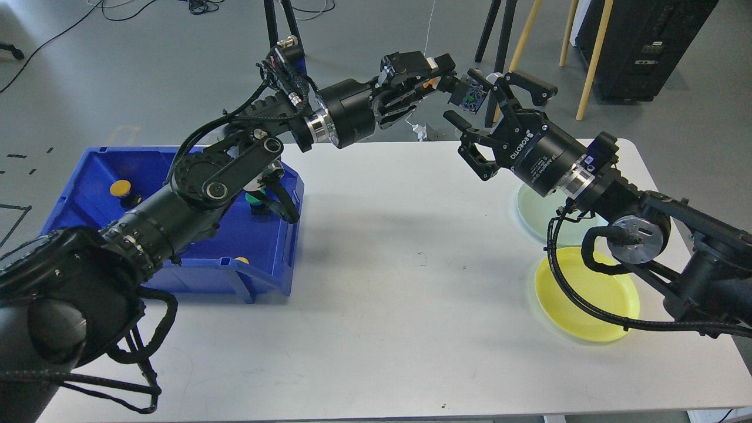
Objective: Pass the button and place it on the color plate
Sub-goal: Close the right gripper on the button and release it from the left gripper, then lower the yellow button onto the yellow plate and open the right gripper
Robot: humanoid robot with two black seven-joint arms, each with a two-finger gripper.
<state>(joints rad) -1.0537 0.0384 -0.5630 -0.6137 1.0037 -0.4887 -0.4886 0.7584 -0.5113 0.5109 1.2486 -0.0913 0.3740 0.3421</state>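
Note:
My left gripper (449,81) is raised above the table's far edge and is shut on a button (472,97), a small dark part with blue and green on its end that sticks out to the right. My right gripper (487,106) is open, its fingers spread around the button's end, one above and one below. A pale green plate (531,202) and a yellow plate (587,294) lie on the table's right side, partly behind my right arm.
A blue bin (176,235) at the left holds more buttons: a yellow one (120,188), a green one (254,198) and another yellow one (241,260). Stand legs and wooden poles rise behind the table.

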